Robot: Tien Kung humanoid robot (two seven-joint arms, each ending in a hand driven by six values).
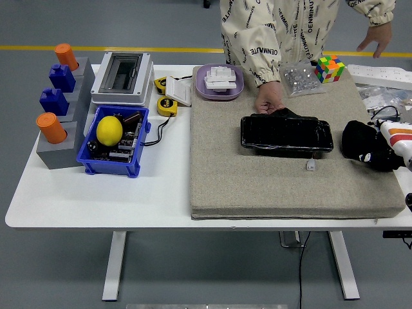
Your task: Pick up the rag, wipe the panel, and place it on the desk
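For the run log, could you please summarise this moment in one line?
right hand: shut on black rag | panel: on mat, person's hand at its far edge | left: unseen

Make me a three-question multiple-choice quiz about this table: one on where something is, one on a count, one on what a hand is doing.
1. Where is the lemon?
A. In the blue bin
B. On the mat
C. In the purple tray

2. How many orange cylinders sit on the grey block?
A. One
B. Two
C. Four

3. What is the person's hand doing at the panel?
A. Resting at its far edge
B. Lifting it high off the mat
C. Wiping it with a rag

Answers:
1. A: the lemon lies in the blue bin, left of the mat.
2. B: one orange cylinder at the back, another at the front.
3. A: the hand touches the far edge of the black panel, which lies flat on the mat.
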